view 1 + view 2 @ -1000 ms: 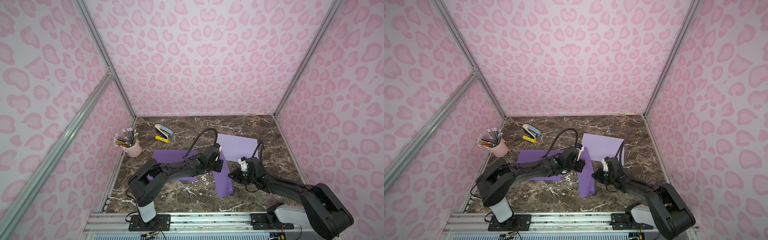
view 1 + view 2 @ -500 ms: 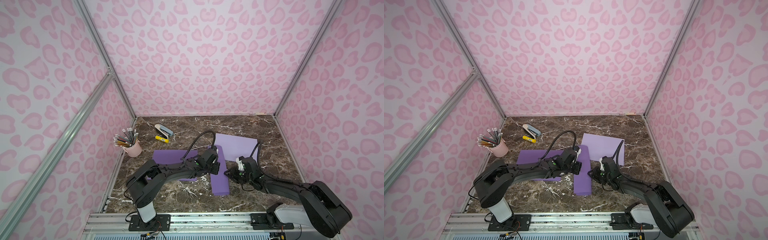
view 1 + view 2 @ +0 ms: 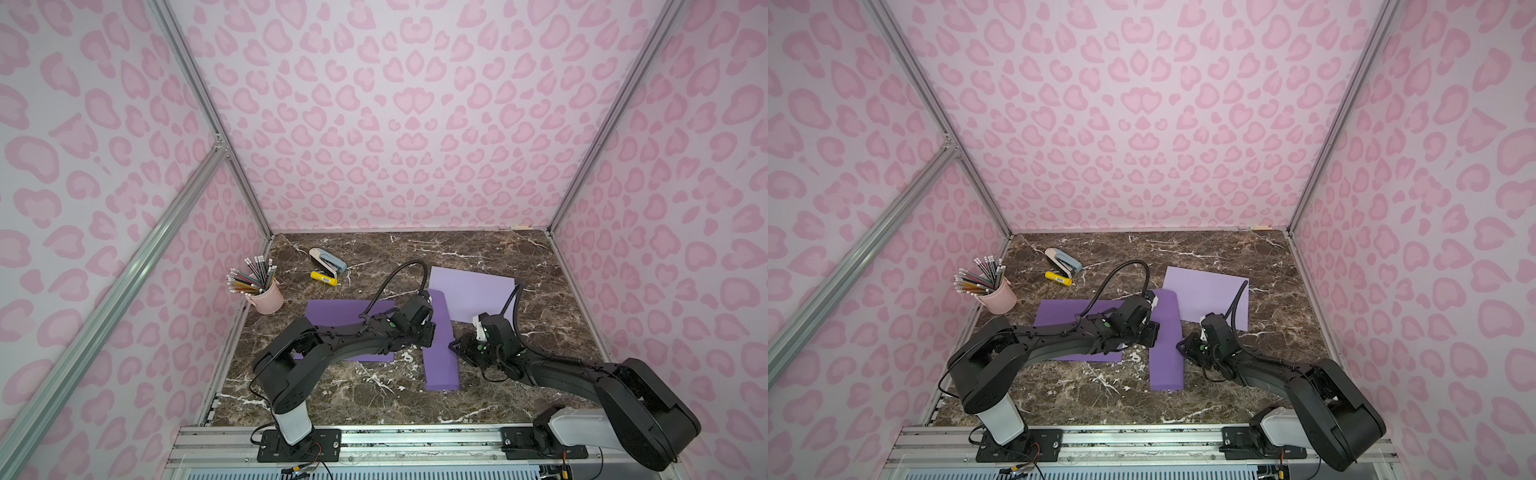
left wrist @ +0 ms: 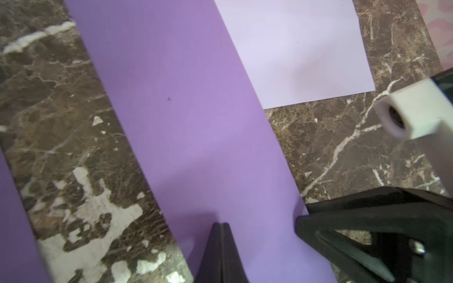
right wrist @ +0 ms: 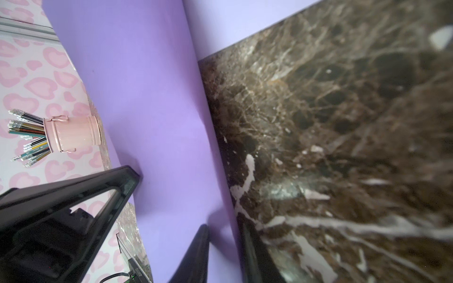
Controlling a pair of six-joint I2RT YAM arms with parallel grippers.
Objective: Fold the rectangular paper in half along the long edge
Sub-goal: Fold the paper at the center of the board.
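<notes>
If the shut, empty left tool point(image 4: 221, 227) lifts, the folded paper point(image 4: 183, 110) may pop open, as the slightly open right tool point(image 5: 224, 226) grips nothing.

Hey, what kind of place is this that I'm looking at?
Most likely a robot test booth dressed as a desk corner: pink patterned walls on an aluminium frame, a marble-look tabletop, and stationery: a pencil cup, a stapler and purple paper.
</notes>
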